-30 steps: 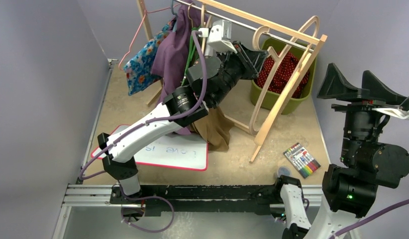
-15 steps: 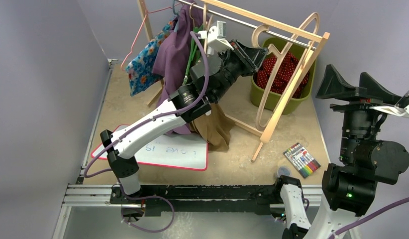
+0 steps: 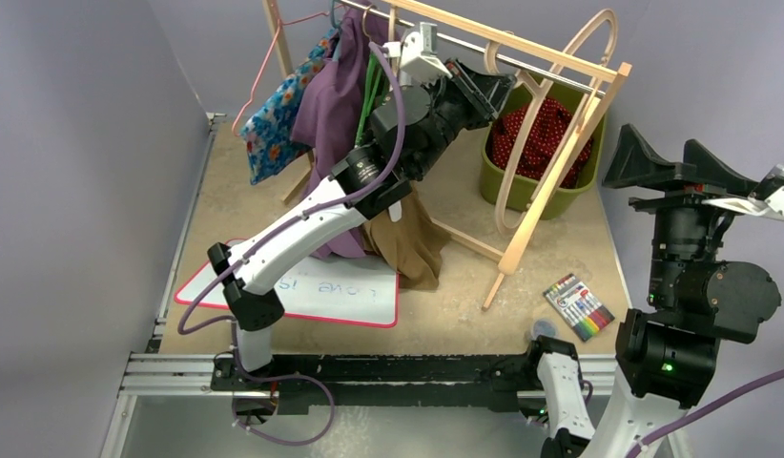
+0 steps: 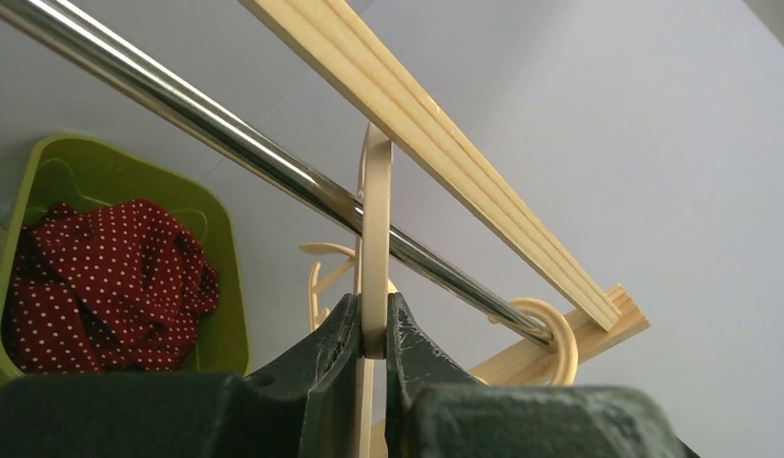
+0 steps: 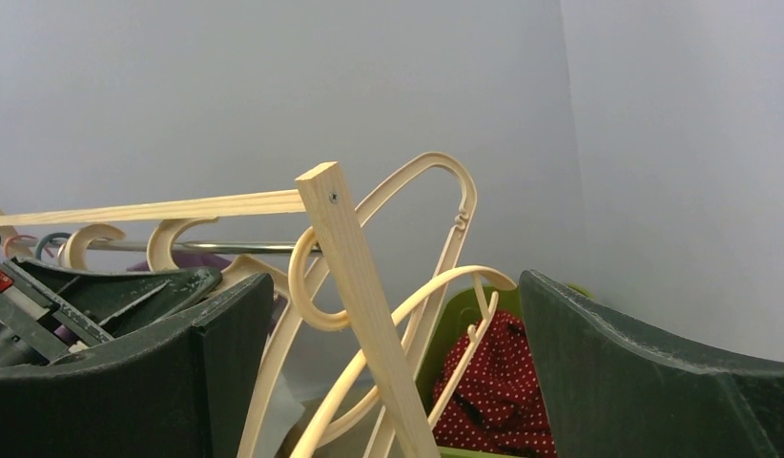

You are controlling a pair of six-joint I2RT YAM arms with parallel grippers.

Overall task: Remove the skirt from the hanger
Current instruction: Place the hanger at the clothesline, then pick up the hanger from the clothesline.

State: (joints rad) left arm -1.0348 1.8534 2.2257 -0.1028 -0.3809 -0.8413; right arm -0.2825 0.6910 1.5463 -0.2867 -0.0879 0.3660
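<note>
left end effector point(image 4: 374, 329) clamped on the neck of a bare cream hanger point(image 4: 375, 219) hooked over the rail point(image 4: 226, 143). Skirt point(image 3: 541, 134) is, I reckon, the red dotted cloth bunched in the green bin point(image 3: 560, 202): light, limp, so pinch a top fold. right end effector point(image 3: 676, 157) jaws wide apart, well clear of the rack.

I see overhead from behind both bases point(image 3: 247, 361), looking down. My left wrist view peers up past the left pincer point(image 4: 373, 332), close under the steel rail point(image 4: 226, 143). My right wrist view stands farther off; all three share the green bin point(image 3: 574, 191)
</note>
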